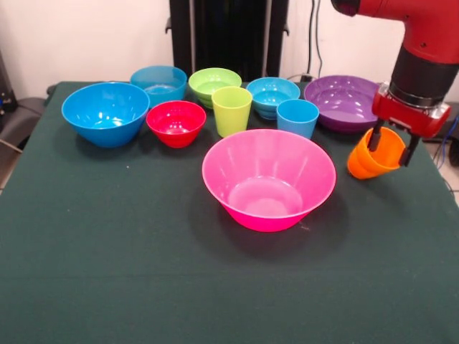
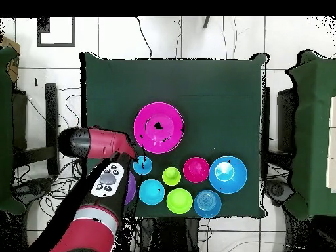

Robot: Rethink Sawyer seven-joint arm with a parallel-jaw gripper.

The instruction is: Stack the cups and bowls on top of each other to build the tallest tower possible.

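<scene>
**Cups and bowls wait as first piece leans tilted**

Bowls sit unstacked: the huge pink bowl mid-tabletop, the rest along the far edge. Over the tabletop's right side, the open gripper straddles the rim of the orange cup, tilted on the cloth. Held so askew, it could slip or land crooked and topple. From above, the arm hides that cup and most of the purple bowl.

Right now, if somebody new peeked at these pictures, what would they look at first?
Probably the huge glossy pink plastic bowl, sitting alone in the middle of the dark green table. Next, the red robot arm's hand at the right, open around the rim of a tilted orange plastic cup leaning on the cloth.
</scene>
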